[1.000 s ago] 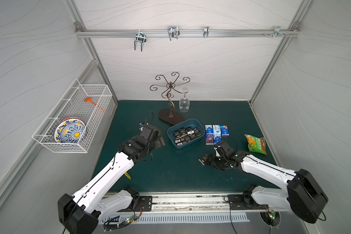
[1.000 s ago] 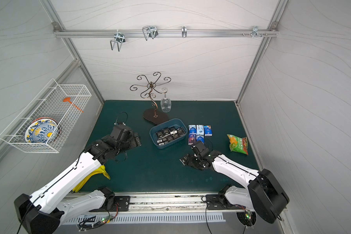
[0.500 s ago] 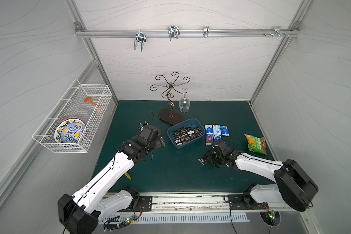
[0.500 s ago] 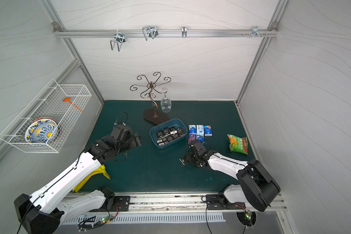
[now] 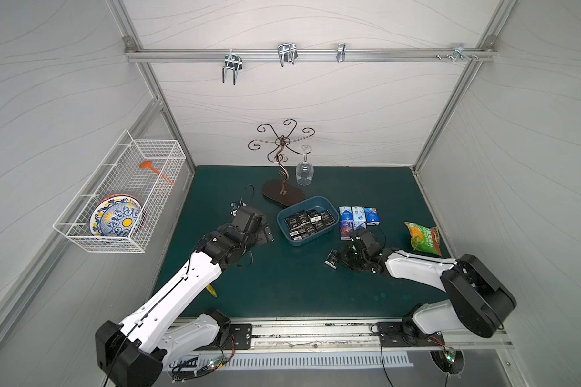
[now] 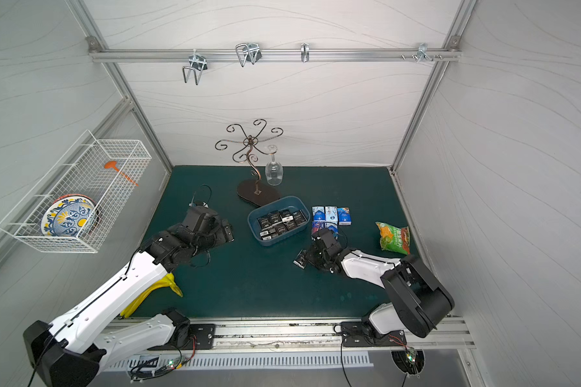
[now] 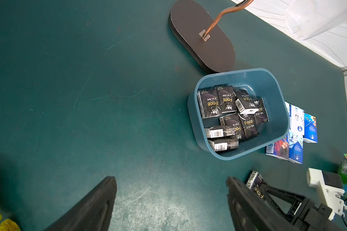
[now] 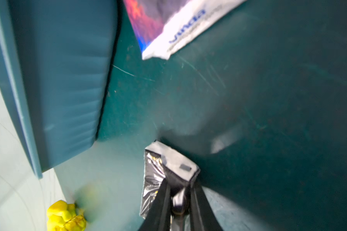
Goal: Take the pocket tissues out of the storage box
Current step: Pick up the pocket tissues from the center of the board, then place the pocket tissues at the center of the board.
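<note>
**A:** Where is the right claw (image 5: 336, 259)?

**B:** On the robot's side of the storage box (image 5: 312, 241), off the box's near right corner and apart from it. It is pinching one black pack (image 5: 331, 259) of pocket tissues by its end. In the right wrist view the fingers (image 8: 161, 198) press on both sides of it.

**A:** Does that pack touch the table (image 5: 282, 284)?

**B:** I can't tell.

**A:** And the left claw (image 7: 170, 178)?

**B:** It is spread wide with nothing between its fingers. It sits to the left of the storage box, well apart from it.

**A:** What is inside the box?

**B:** A jumble of black packs (image 5: 307, 222), some lying flat and some on edge. Several blue-and-white packs (image 5: 358, 217) lie on the table just beside the box's right side, outside it.
</note>
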Controlling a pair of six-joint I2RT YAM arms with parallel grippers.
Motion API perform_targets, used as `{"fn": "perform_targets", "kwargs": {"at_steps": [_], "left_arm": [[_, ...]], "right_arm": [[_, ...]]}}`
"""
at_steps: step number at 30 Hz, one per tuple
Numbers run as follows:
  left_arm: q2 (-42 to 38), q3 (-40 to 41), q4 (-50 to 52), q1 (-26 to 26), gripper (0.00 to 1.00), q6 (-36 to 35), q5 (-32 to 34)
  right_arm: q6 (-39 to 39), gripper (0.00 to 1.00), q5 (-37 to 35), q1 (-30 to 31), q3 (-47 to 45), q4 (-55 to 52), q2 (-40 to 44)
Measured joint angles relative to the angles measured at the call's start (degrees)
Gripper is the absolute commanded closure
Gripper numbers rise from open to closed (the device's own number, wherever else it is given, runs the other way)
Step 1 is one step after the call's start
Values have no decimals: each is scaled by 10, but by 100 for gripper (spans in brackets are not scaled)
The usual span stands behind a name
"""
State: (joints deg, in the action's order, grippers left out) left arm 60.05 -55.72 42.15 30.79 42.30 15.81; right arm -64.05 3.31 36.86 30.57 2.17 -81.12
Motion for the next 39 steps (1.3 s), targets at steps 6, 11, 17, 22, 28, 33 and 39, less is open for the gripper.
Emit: {"fn": "perform_targets", "kwargs": {"at_steps": [6,11,17,22,28,33,39], "left_arm": [[0,0,0,0,10,0,0],[0,0,-1,0,10,-1,0],[2,0,-1,0,10,-1,-1],[14,0,-11,0,10,-3,-4],[41,-6,-22,0,11,-6,-18],[41,-6,-21,0,11,-7,-24],[40,-6,-22,0,11,-7,-26]], "right_arm": [[78,82,18,-82,0,-75,60],[189,82,49,-212,43,-172,148],[316,80,101,-360,117,-239,152],[380,80,138,-422,141,-273,76],[431,79,136,-425,173,-301,10],[446,76,128,-425,177,-310,-24],[459,63,109,-424,193,-312,-70]]}}
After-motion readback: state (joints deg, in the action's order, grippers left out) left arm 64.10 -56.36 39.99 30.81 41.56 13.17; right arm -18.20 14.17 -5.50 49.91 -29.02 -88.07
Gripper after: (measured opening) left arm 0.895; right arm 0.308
